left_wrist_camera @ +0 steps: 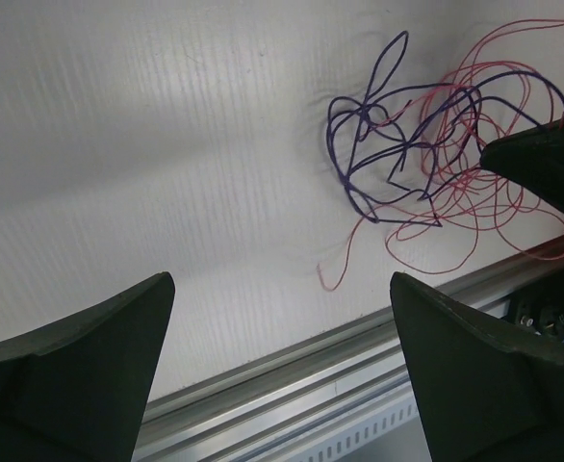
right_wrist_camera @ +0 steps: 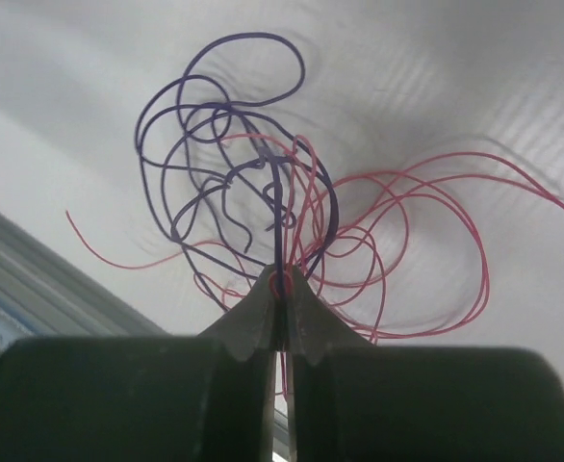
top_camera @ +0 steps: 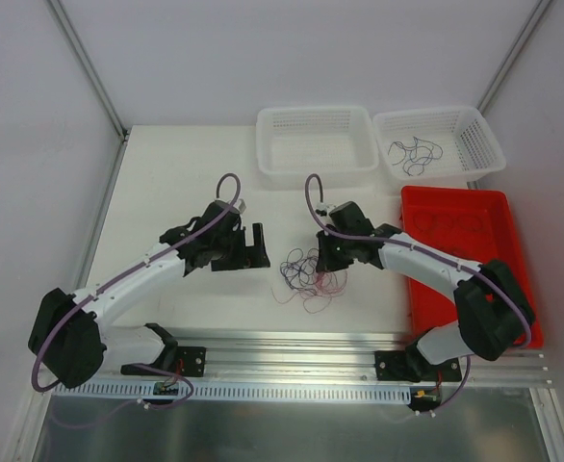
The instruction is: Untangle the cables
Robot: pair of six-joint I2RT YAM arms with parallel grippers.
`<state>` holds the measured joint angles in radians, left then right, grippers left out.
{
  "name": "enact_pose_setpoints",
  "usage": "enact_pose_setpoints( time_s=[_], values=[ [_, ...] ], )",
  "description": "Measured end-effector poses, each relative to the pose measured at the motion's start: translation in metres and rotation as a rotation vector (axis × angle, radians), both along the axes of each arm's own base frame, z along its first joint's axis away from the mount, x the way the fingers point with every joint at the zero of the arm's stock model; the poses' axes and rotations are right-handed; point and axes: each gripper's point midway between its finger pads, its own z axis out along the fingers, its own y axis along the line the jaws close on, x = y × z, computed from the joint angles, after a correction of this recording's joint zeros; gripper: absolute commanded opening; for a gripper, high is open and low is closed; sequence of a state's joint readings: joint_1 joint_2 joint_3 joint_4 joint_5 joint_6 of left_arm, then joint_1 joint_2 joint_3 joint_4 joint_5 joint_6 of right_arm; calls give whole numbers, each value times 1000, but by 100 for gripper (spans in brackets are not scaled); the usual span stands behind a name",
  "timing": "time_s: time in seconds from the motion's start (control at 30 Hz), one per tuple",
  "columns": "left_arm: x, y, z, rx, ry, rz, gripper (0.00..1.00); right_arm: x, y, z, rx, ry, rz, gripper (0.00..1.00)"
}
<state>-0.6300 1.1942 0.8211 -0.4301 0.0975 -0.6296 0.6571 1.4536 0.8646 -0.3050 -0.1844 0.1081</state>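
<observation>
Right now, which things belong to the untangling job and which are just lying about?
Job: purple and red cable tangle; right gripper, shut on it; left gripper, open; dark wires in right white basket.
Lying about: left white basket; red tray.
</observation>
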Motion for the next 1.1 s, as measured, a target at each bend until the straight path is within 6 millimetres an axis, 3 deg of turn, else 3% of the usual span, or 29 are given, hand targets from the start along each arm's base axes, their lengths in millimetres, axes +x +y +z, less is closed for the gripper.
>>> enact_pose_setpoints(
  time_s=[0.2, 0.33, 0.6, 0.8, 0.9, 0.93, 1.03, 1.1],
  values=[
    [6, -16, 0, 0, 24, -18, 89, -15, 26, 17, 79, -50, 154, 1],
    [8, -26, -8, 18, 51, -34, 75, -23, 36, 22, 106, -65, 205, 1],
    [20, -48, -22, 39, 91, -46, 54, -34, 47, 25, 123, -68, 261, 1],
    [22, -55, -35, 61, 114, -56, 43, -37, 49, 28, 128, -80, 280, 1],
    [21, -55, -43, 78, 130, -56, 30, -37, 50, 30, 130, -90, 288, 1],
    [20, -55, -45, 82, 133, -54, 19, -37, 50, 31, 132, -92, 290, 1],
    [20, -54, -48, 90, 140, -50, 0, -37, 50, 32, 134, -101, 296, 1],
    [22, -52, -49, 100, 132, -48, 0, -37, 49, 32, 131, -104, 298, 1]
  ],
)
